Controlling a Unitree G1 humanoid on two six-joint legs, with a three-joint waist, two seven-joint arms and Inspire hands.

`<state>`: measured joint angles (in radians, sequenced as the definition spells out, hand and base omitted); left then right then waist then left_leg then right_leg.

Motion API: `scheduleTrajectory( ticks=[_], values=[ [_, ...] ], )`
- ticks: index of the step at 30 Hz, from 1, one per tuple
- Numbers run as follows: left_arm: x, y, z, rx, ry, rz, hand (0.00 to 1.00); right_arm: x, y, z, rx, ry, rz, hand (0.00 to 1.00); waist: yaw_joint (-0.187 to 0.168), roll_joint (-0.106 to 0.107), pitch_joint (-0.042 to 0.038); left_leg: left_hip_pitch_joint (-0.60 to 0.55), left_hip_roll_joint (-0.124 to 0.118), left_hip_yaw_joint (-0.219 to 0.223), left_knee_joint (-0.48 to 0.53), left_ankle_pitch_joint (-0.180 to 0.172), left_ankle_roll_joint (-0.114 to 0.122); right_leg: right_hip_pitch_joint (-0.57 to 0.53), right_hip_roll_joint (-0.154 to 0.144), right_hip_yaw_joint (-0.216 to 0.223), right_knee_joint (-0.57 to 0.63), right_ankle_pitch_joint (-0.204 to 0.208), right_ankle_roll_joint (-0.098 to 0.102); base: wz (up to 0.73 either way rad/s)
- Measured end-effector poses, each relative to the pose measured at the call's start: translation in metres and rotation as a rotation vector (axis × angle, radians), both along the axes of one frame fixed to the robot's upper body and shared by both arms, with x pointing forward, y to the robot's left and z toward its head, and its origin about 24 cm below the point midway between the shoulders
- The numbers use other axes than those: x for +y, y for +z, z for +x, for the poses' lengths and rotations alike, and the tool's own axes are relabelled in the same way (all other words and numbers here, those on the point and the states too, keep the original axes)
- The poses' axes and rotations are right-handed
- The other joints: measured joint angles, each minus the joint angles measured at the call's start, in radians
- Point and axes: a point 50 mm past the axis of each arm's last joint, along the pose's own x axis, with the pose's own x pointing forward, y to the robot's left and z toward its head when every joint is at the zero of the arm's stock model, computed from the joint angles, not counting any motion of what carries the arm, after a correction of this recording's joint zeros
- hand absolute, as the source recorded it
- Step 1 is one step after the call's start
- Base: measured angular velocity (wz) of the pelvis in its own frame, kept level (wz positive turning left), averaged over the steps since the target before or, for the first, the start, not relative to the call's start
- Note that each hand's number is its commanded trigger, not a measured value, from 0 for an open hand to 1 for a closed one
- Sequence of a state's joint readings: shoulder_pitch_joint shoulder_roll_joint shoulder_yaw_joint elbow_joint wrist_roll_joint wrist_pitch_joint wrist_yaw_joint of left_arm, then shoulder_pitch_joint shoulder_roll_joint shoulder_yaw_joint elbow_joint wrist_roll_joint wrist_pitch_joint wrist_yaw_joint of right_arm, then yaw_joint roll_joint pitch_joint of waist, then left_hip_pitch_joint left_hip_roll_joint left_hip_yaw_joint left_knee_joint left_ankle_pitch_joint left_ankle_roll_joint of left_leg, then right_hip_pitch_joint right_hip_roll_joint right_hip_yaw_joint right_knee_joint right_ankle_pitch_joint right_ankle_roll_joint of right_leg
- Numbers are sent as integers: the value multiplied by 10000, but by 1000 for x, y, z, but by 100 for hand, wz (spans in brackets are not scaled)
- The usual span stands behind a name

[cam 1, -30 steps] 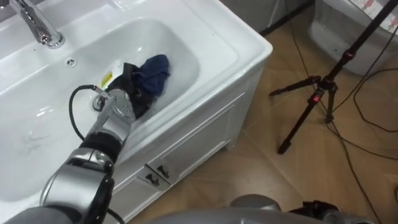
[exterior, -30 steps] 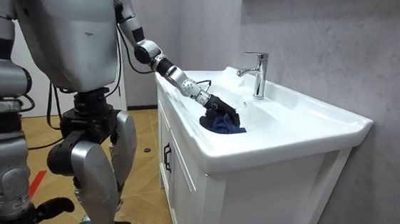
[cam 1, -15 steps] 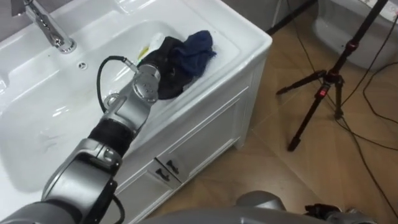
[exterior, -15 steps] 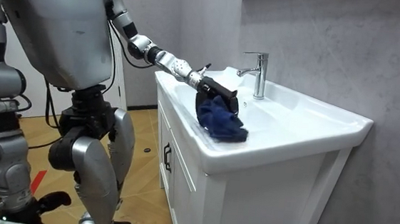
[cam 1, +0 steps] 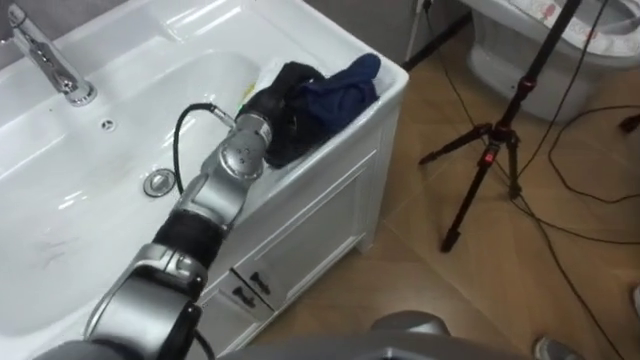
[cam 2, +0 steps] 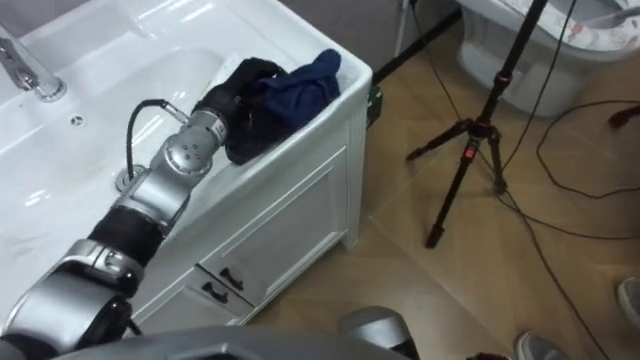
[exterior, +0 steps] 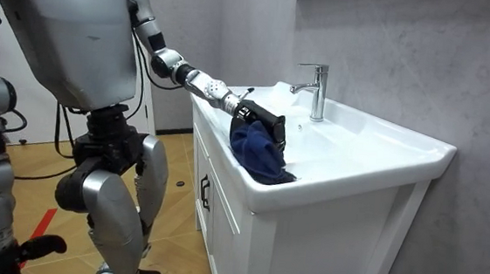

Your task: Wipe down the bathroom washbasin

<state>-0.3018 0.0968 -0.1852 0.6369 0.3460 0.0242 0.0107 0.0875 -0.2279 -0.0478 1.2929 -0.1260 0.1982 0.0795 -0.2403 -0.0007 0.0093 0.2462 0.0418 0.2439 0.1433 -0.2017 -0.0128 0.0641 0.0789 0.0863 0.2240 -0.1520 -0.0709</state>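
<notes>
Blue cloth (cam 1: 345, 85) clutched in left robot hand (cam 1: 283, 108) at basin (cam 1: 300, 25) corner, its hanging folds plain from the room view.

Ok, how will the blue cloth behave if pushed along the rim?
Probably floppy: the cloth bunches and droops from the left robot hand. Likely light. Draped over the rim, it could slide off the front if pushed outward.
</notes>
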Motion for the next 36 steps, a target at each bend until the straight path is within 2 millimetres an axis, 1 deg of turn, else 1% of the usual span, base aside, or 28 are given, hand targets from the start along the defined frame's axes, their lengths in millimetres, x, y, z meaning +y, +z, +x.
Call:
scheduleTrajectory(
  ticks=[1, 2, 3, 4, 5, 6, 7, 8, 9, 10, 12, 13, 16, 20, 25, 30, 36],
  values=[
    [16, -14, -7, 608, 707, 44, 100, -1, 0, -4, -15, -91, -120, 0, 264, -12, -27, 110, 37, -24, 3, -4, -4, 119, 47, 5, -13, 9, -66, -20],
    [27, -23, -13, 1004, 1185, 143, 100, -2, 1, -5, -5, -97, -202, 0, 351, 3, -61, 143, 59, -28, 18, -18, -25, 172, 61, -5, -26, 0, -81, 0],
    [52, -45, -32, 2122, 1966, 786, 100, -4, 1, -3, -93, -211, -323, 0, 400, 30, -78, 216, 90, -78, 15, -39, -57, 234, 94, -10, -13, -36, -118, 8],
    [84, -59, -54, 2946, 3316, 1147, 100, -5, 2, 0, -206, -281, -417, 0, 486, 70, -107, 227, 138, -138, 26, -61, -94, 248, 137, -54, -16, -52, -160, 10],
    [100, -62, -63, 3265, 3878, 1326, 100, -5, 2, -1, -188, -255, -440, 0, 570, 79, -126, 224, 161, -185, 31, -73, -113, 256, 159, -79, -22, -46, -202, 16],
    [127, -66, -79, 3760, 4541, 1829, 100, -7, 2, -1, -190, -291, -557, 0, 705, 135, -205, 230, 173, -306, 29, -73, -114, 277, 163, -176, -32, -40, -262, 22],
    [146, -67, -93, 3997, 5102, 2205, 100, -10, 3, -1, -226, -375, -700, 0, 872, 219, -233, 265, 169, -385, 33, -73, -115, 349, 144, -230, -35, -62, -281, 26],
    [152, -67, -99, 4066, 5332, 2342, 100, -12, 4, 0, -265, -415, -769, 0, 951, 268, -236, 279, 157, -425, 40, -73, -115, 393, 114, -300, -34, -94, -275, 31],
    [162, -68, -109, 4174, 5579, 2654, 100, -13, 5, 1, -304, -410, -859, 0, 1137, 358, -245, 334, 131, -458, 42, -73, -115, 441, 79, -351, 11, -169, -255, 30],
    [166, -67, -112, 4092, 5640, 2841, 100, -13, 5, 2, -340, -383, -882, 0, 1374, 436, -224, 396, 127, -463, 13, -72, -116, 516, 68, -398, 11, -212, -243, 28],
    [166, -67, -113, 3982, 5571, 2981, 100, -11, 4, 8, -455, -219, -744, 0, 1515, 436, -230, 464, 106, -577, 5, -73, -117, 645, 20, -562, 81, -336, -253, 18],
    [166, -68, -114, 4040, 5493, 3123, 100, -11, 4, 13, -601, -167, -679, 0, 1525, 445, -225, 515, 86, -579, 6, -73, -117, 649, -7, -594, 188, -446, -263, 9],
    [167, -69, -115, 4100, 5512, 3256, 100, -11, 5, 17, -784, -140, -655, 0, 1608, 455, -226, 611, 92, -600, 7, -72, -116, 674, -5, -603, 321, -525, -343, -7],
    [172, -68, -119, 4126, 5649, 3538, 100, -12, 5, 16, -720, -168, -687, 0, 1638, 462, -226, 656, 136, -581, 10, -73, -118, 721, 55, -558, 320, -559, -400, -3],
    [177, -71, -129, 4375, 5799, 3924, 100, -13, 5, 16, -720, -188, -716, 0, 1698, 490, -231, 985, 178, -565, 34, -70, -121, 1025, 125, -437, 319, -666, -528, -9],
    [179, -71, -133, 4390, 5821, 4391, 100, -13, 5, 17, -774, -174, -845, 0, 1701, 495, -234, 1100, 192, -575, 46, -50, -153, 1180, 132, -430, 280, -698, -568, 0],
    [180, -71, -133, 4330, 5900, 4599, 100, -13, 6, 17, -854, -121, -1030, 0, 1666, 500, -237, 1057, 178, -610, 77, -47, -156, 1157, 130, -412, 301, -722, -567, 1]
  ],
)
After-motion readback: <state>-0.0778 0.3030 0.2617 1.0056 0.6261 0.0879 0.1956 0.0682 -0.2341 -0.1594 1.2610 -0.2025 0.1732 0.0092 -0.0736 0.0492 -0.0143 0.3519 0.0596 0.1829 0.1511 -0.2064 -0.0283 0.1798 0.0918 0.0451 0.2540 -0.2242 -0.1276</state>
